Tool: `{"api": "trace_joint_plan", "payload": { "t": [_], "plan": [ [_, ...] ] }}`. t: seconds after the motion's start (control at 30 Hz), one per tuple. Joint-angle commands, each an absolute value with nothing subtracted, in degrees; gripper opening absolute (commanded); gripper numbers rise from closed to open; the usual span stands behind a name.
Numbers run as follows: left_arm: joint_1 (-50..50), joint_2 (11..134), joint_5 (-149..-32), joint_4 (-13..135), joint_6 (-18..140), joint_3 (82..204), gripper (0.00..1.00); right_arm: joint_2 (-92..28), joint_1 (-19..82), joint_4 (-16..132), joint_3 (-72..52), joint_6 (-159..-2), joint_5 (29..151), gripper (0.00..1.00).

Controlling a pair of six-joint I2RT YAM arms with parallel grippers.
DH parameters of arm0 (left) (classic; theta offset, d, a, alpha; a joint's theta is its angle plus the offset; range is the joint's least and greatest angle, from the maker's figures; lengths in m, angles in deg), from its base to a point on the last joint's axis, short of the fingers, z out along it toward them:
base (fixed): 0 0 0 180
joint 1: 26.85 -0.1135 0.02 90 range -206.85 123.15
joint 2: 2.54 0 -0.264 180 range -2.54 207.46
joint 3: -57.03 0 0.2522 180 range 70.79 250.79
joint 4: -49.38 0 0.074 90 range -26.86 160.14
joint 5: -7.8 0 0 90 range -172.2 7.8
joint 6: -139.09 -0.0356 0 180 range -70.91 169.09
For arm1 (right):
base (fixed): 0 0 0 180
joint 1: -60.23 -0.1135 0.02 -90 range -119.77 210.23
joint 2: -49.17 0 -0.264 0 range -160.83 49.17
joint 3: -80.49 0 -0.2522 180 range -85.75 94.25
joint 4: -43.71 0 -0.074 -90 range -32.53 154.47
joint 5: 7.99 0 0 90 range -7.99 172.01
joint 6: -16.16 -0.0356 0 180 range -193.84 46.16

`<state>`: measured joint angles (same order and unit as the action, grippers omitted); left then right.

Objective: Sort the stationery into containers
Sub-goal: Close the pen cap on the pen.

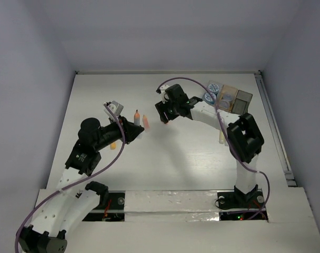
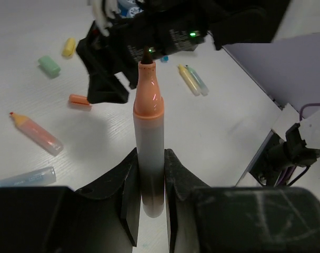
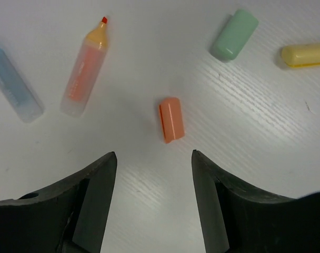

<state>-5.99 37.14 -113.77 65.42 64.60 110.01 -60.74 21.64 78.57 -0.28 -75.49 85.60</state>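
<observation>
While the left gripper (image 2: pixel 150 168) clamps an orange marker (image 2: pixel 148 100), the right gripper (image 3: pixel 153 158), jaws apart, faces the orange cap (image 3: pixel 171 119) just ahead, lying lengthwise away.

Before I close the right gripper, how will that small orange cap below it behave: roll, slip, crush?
The orange cap is small and, as a cap, probably hollow and light, so a touch from one finger may skid it across the table. Its flattened sides suggest it will not roll much. Smooth plastic could squirt out of the right gripper unless pinched squarely.
</observation>
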Motion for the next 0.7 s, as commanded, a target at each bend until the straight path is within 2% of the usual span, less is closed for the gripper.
{"api": "trace_joint_plan", "payload": {
  "t": [0.0, 0.23, 0.67],
  "plan": [
    [-6.29, 35.17, -118.67, 60.15, 64.47, 109.99, 0.00, -64.37, 22.00, 81.20, 6.79, -68.22, 85.52, 0.65],
    [-6.29, 34.02, -117.71, 60.33, 64.65, 109.99, 0.00, -72.46, 22.00, 85.58, 13.91, -64.44, 85.96, 0.64],
    [-6.29, 34.46, -116.48, 60.76, 64.38, 110.08, 0.00, -82.67, 20.95, 94.21, 24.11, -60.74, 83.06, 0.51]
  ]
}}
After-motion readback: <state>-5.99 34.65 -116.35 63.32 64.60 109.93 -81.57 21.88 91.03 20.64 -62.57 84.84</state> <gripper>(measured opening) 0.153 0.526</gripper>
